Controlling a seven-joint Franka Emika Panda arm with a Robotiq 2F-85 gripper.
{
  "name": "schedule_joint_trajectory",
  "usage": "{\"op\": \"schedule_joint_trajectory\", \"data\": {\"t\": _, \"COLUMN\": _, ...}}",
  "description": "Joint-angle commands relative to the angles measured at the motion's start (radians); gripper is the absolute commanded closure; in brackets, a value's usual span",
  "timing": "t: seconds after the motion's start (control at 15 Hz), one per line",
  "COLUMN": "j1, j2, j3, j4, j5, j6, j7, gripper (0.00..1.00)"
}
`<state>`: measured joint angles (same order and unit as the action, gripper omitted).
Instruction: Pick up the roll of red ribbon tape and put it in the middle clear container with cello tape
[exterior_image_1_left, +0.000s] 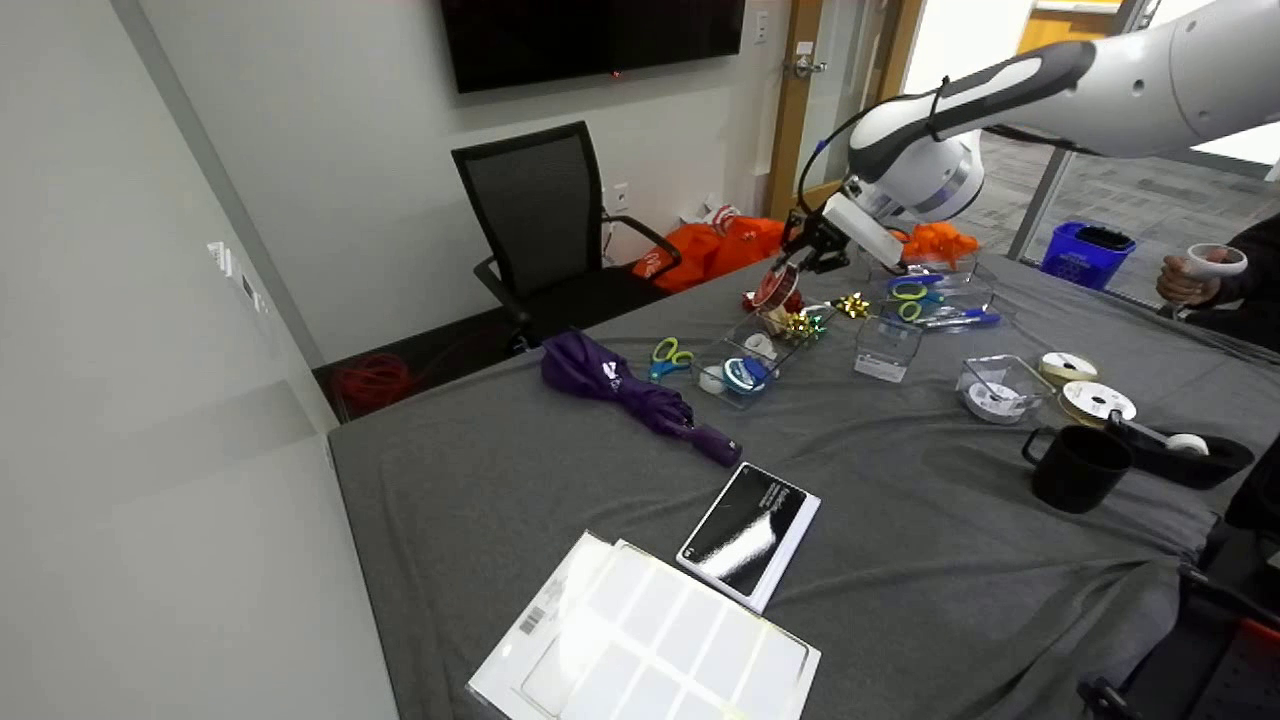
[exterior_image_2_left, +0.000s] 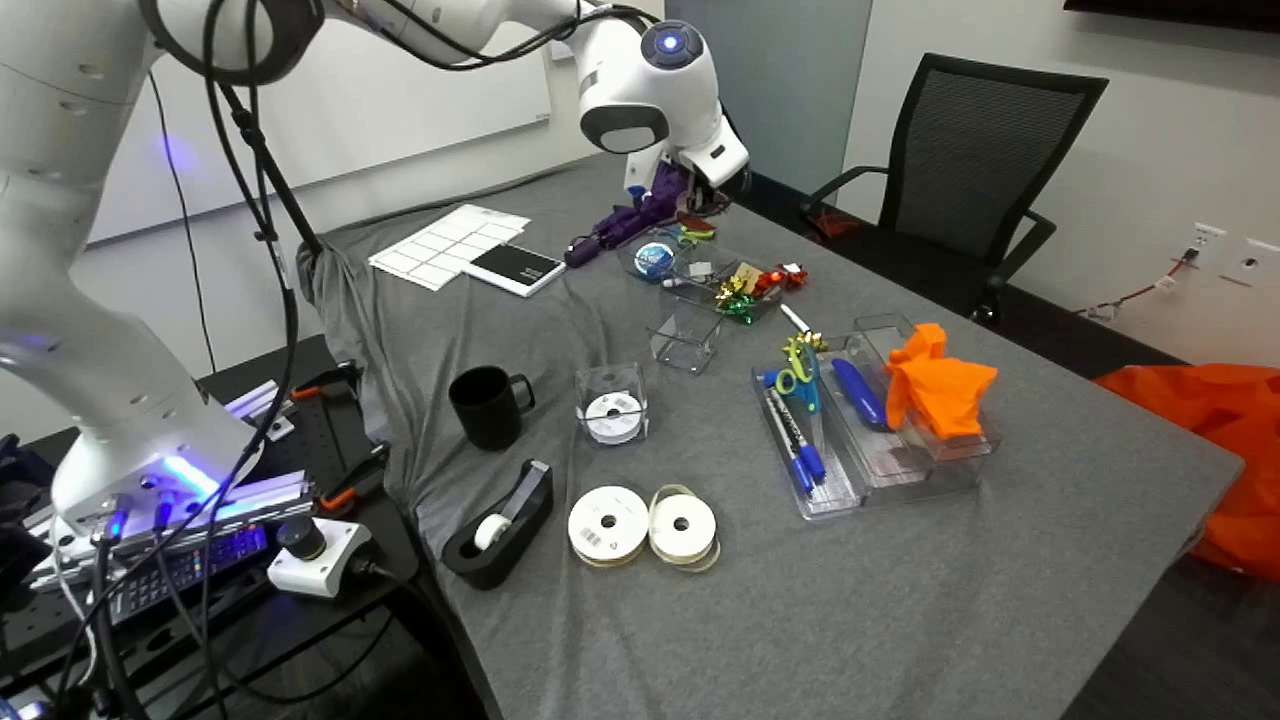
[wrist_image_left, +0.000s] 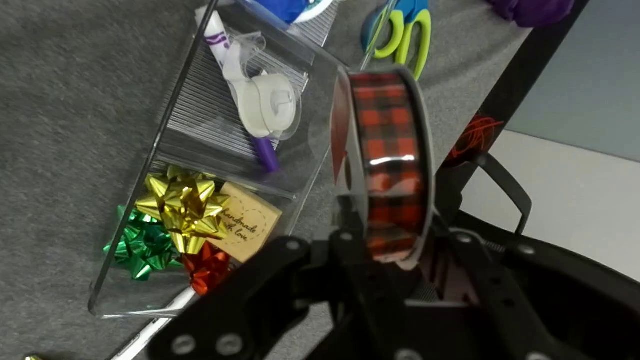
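Two black fingers (wrist_image_left: 350, 260) of the gripper (wrist_image_left: 392, 220) pinch the round spool of red-and-black checked ribbon (wrist_image_left: 387, 140) by its flat faces. It hangs by the clear ribbed plastic tray (wrist_image_left: 210, 140), toward the edge of the grey cloth-covered worktop (exterior_image_1_left: 500, 480) facing the black mesh chair (exterior_image_1_left: 530, 210); whether it crosses the tray's rim is hard to judge. The middle compartment (wrist_image_left: 197, 105) holds a small white roll of clear cello tape (wrist_image_left: 267, 105), lying over a white marker with a purple end (wrist_image_left: 216, 40). The next compartment (wrist_image_left: 135, 292) has a tan card tag (wrist_image_left: 250, 220) reading "handmade with love", a shiny gold foil bow (wrist_image_left: 185, 210), a green foil bow (wrist_image_left: 142, 245) and a red foil bow (wrist_image_left: 210, 272).

Lime-and-blue scissors (wrist_image_left: 424, 40) lie just beside the tray, near that same edge, then a furled purple fabric umbrella (exterior_image_1_left: 650, 400). Further on, a flat black-topped pack (exterior_image_1_left: 750, 530) with small white print meets ruled white sheets (exterior_image_1_left: 690, 640) bearing a barcode. Toward the robot-side edge stand a matt black mug (exterior_image_2_left: 487, 407) and a black tape dispenser (exterior_image_2_left: 500, 530). From there the worktop runs wide to the corner by the orange bag (exterior_image_2_left: 1225, 405).
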<state>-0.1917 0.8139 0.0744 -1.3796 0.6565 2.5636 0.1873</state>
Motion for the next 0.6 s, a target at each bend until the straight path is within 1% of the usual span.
{"op": "schedule_joint_trajectory", "data": {"t": 0.0, "j1": 0.020, "j2": 0.115, "j3": -0.022, "j4": 0.128, "j5": -0.027, "j6": 0.025, "j7": 0.058, "gripper": 0.93}}
{"op": "schedule_joint_trajectory", "data": {"t": 0.27, "j1": 0.028, "j2": 0.181, "j3": -0.050, "j4": 0.178, "j5": -0.104, "j6": 0.005, "j7": 0.098, "gripper": 0.93}}
{"op": "schedule_joint_trajectory", "data": {"t": 0.33, "j1": 0.028, "j2": 0.185, "j3": -0.060, "j4": 0.174, "j5": -0.137, "j6": -0.007, "j7": 0.107, "gripper": 0.66}}
{"op": "schedule_joint_trajectory", "data": {"t": 0.4, "j1": 0.028, "j2": 0.187, "j3": -0.069, "j4": 0.170, "j5": -0.171, "j6": -0.020, "j7": 0.118, "gripper": 0.44}}
{"op": "schedule_joint_trajectory", "data": {"t": 0.53, "j1": 0.021, "j2": 0.175, "j3": -0.076, "j4": 0.150, "j5": -0.223, "j6": -0.039, "j7": 0.114, "gripper": 0.41}}
